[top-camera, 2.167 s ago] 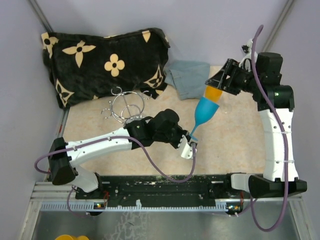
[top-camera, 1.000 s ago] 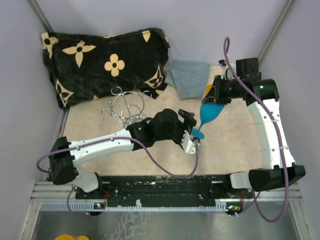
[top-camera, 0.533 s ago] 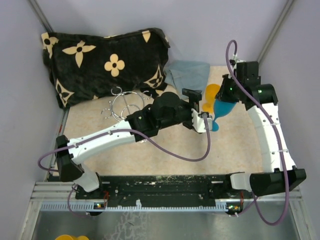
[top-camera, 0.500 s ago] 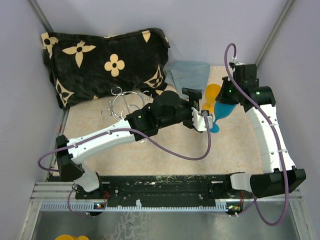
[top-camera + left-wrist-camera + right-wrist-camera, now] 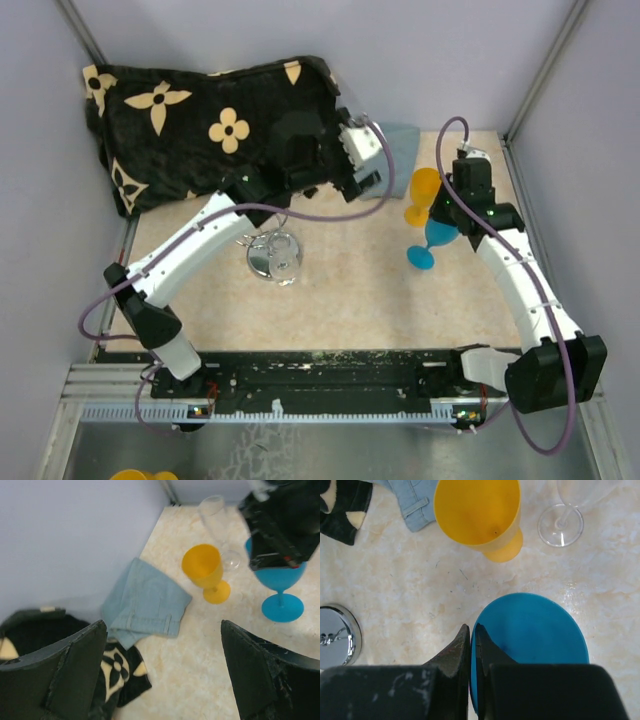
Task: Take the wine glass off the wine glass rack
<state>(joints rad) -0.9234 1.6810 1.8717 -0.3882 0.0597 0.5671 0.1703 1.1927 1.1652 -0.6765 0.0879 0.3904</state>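
Only the overhead view took in the whole table [image 5: 350,300], with the black flower-print blanket [image 5: 200,110] bunched along its far left side and the wine glass rack [image 5: 272,256] standing near the middle-left, a shiny round chrome base with wire loops above it, partly crossed by the left arm's cable. The right wrist view caught just the edge of that chrome base at its left border [image 5: 337,635]. The left wrist view alone laid out the folded pale denim cloth [image 5: 145,602] in full, which from above was largely hidden behind the left arm. The clear stemmed glass [image 5: 215,515] showed in both wrist views (from above I could not pick it out), its foot just beside the yellow goblet [image 5: 202,567]. The wine glass [image 5: 425,255] was opaque bright blue, with a wide bowl, a short stem and a round foot. It stood upright on the table at the right, well apart from the rack and near the yellow goblet. The right claw [image 5: 471,630] was nearly closed, its two fingers pinched on the far-left rim of the blue bowl with only a thin slit between them. The left claw [image 5: 163,625] hung above the far part of the table by the cloth, its fingers spread wide and holding nothing.
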